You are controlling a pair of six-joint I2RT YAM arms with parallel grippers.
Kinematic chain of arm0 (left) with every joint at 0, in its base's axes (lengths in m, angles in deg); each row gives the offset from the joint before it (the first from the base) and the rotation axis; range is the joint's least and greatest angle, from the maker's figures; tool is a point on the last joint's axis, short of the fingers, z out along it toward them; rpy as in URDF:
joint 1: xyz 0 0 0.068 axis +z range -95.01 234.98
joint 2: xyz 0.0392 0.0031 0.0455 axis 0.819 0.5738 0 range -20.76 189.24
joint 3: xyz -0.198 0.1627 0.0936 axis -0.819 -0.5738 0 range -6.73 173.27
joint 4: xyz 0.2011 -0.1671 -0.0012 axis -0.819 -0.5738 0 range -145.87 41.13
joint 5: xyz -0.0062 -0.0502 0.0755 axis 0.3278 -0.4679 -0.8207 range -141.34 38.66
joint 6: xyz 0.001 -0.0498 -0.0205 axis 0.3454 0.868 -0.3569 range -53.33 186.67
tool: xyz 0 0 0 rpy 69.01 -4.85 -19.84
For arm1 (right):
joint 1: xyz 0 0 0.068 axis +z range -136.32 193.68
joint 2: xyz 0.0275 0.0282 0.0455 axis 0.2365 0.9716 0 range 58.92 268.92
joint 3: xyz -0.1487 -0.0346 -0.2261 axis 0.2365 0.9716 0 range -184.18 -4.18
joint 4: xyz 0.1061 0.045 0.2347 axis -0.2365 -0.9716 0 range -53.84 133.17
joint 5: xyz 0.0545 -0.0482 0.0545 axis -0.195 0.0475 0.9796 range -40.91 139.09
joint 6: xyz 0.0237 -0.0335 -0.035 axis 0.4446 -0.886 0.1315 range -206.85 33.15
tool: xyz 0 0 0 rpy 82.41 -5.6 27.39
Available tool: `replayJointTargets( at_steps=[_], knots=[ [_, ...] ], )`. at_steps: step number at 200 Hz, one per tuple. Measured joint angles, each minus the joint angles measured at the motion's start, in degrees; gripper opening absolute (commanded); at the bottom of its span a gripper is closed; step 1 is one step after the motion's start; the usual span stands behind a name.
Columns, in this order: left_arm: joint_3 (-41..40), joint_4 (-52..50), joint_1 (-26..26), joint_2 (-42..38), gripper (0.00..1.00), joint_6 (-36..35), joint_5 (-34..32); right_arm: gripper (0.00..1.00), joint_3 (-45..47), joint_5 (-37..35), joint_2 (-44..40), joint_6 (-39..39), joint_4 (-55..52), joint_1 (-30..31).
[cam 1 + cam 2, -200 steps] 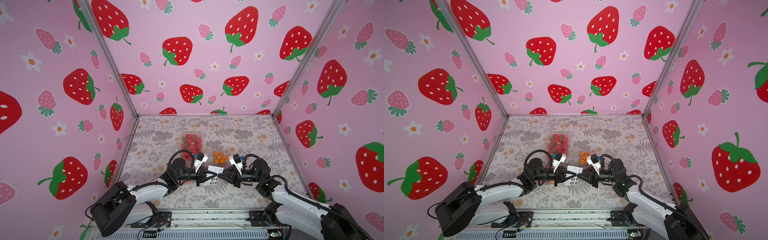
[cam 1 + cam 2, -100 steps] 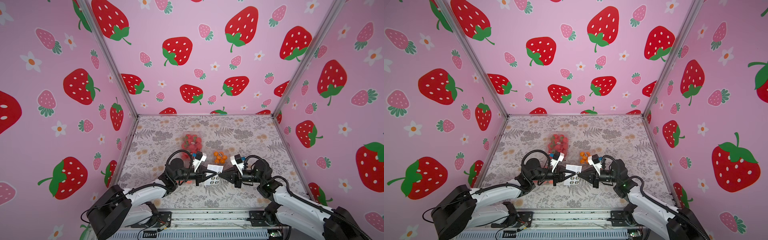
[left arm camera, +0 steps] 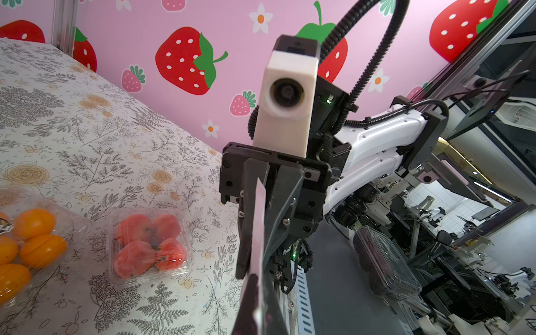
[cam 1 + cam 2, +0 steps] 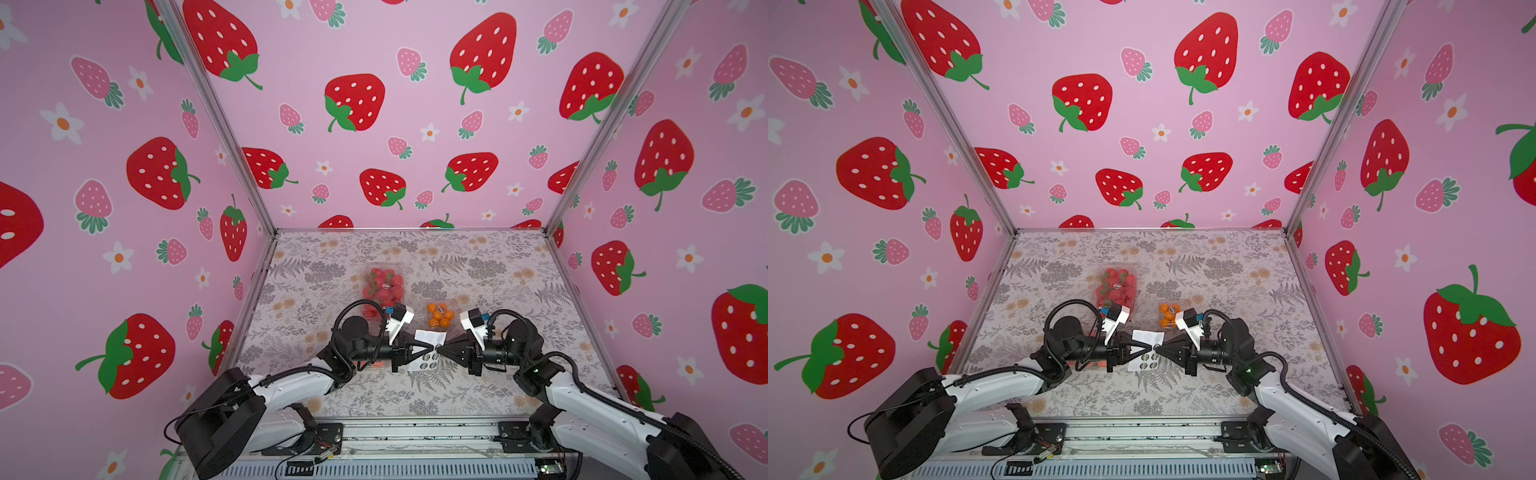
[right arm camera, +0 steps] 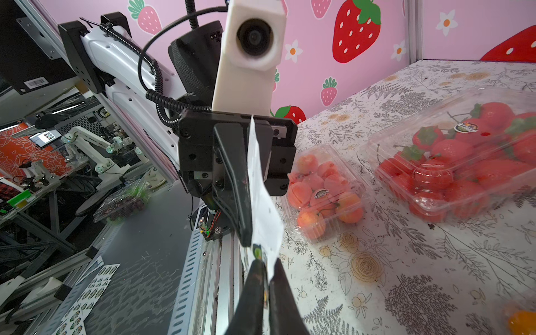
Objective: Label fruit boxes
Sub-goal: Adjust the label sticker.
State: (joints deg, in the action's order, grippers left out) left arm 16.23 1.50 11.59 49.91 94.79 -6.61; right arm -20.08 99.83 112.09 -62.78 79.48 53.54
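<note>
My left gripper [image 4: 432,346] is shut on a white sheet of round stickers [image 4: 430,334], held above the table's front middle. My right gripper [image 5: 268,284] meets it tip to tip, shut on a sticker at the sheet's [image 5: 261,200] right edge. The large strawberry box [image 4: 383,284] lies behind the left arm and carries a round label [image 5: 465,127]. A box of peach-pink fruits [image 5: 322,191], also labelled, sits beside the left gripper. The small box of oranges [image 4: 440,314] is behind the sheet, and a small peach-pink fruit box [image 3: 149,242] lies next to it.
A metal rail [image 4: 415,432] runs along the table's front edge. Pink strawberry-print walls close the left, back and right sides. Loose sticker sheets [image 5: 87,287] lie on the grey ledge outside the rail. Another clamshell [image 3: 385,261] sits outside the cell.
The right jaws have closed in on the sheet's right edge. Both arms have stayed in nearly the same place, with the sheet still pinched by the left gripper.
</note>
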Motion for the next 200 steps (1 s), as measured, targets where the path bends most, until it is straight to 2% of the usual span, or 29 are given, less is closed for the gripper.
replayJointTargets(
  at_steps=[16,42,76,126,200],
  knots=[
    [0.0,-0.1,0.0,-0.2,0.00,-0.1,0.0,0.10,0.0,-0.2,-1.3,0.0,-0.4,0.0],
    [0.0,-0.7,0.0,-0.9,0.00,-0.4,-0.1,0.00,0.0,-0.3,-2.4,-0.2,-0.3,0.0],
    [0.0,-1.3,-0.1,-1.3,0.00,-0.5,-0.1,0.00,0.0,-0.3,-1.7,-0.3,0.0,0.0],
    [0.0,0.1,-1.3,1.6,0.00,0.2,0.4,0.00,-0.5,1.8,3.8,0.1,2.2,0.1],
    [-0.2,1.7,0.4,1.1,0.00,0.3,1.5,0.00,-0.5,3.7,4.2,2.0,7.0,0.2]
  ],
)
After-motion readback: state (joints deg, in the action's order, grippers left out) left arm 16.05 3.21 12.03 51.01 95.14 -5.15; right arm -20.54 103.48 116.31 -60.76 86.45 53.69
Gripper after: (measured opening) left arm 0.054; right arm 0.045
